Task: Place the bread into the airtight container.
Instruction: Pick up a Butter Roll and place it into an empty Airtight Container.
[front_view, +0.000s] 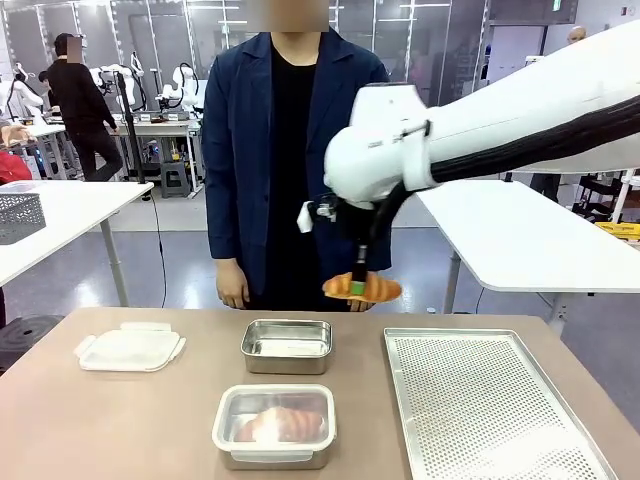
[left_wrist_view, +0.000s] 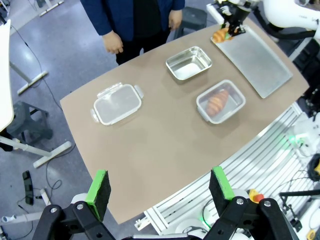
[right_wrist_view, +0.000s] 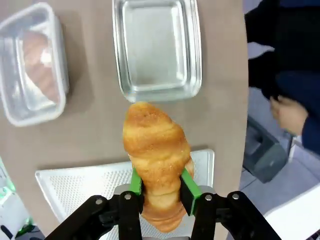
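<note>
Croissant (right_wrist_view: 155, 145) looks light, soft, crushable: gentle mid-body pinch suits. Right gripper (right_wrist_view: 161, 182) clamps its middle, mid-frame above worktop (front_view: 150, 420), near open steel container (front_view: 287, 364). Left gripper (left_wrist_view: 160, 185) open, empty.

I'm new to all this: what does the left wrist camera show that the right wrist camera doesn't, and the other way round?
Left wrist view: the loose clear lid and the left pincer, open. Right wrist view: a close look at the right pincer shut on the bread, green pads against its sides. Both: the open steel container, the lidded container with bread inside, and the perforated tray.
</note>
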